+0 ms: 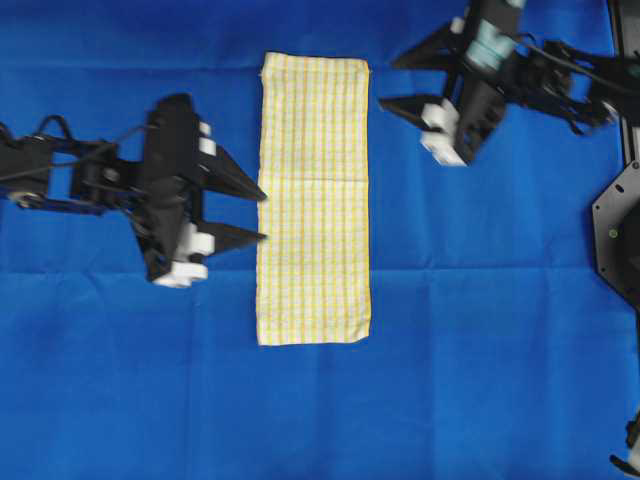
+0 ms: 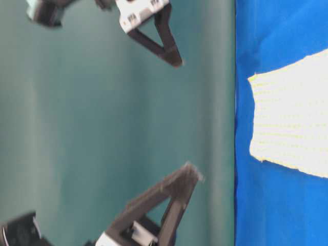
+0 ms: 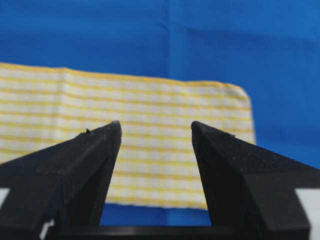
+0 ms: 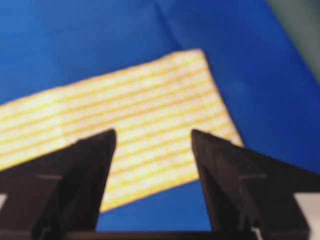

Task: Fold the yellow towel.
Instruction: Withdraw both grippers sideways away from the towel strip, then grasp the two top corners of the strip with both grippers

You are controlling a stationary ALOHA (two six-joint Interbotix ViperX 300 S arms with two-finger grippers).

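The yellow towel (image 1: 315, 200) lies flat on the blue cloth as a long narrow strip, with a faint crease across its middle. My left gripper (image 1: 263, 217) is open at the strip's left edge, its fingertips pointing at the lower half. In the left wrist view the towel (image 3: 150, 110) shows between and beyond the empty left gripper (image 3: 156, 127). My right gripper (image 1: 388, 83) is open just off the towel's upper right corner, holding nothing. From the right wrist the towel's end (image 4: 135, 105) lies beyond the open right gripper (image 4: 152, 134). The table-level view shows the towel (image 2: 292, 123) with both grippers raised off it.
A plain blue cloth (image 1: 480, 300) covers the whole table under the towel, with fold creases in it. A black metal fixture (image 1: 620, 235) stands at the right edge. A green wall (image 2: 77, 128) fills the background of the table-level view.
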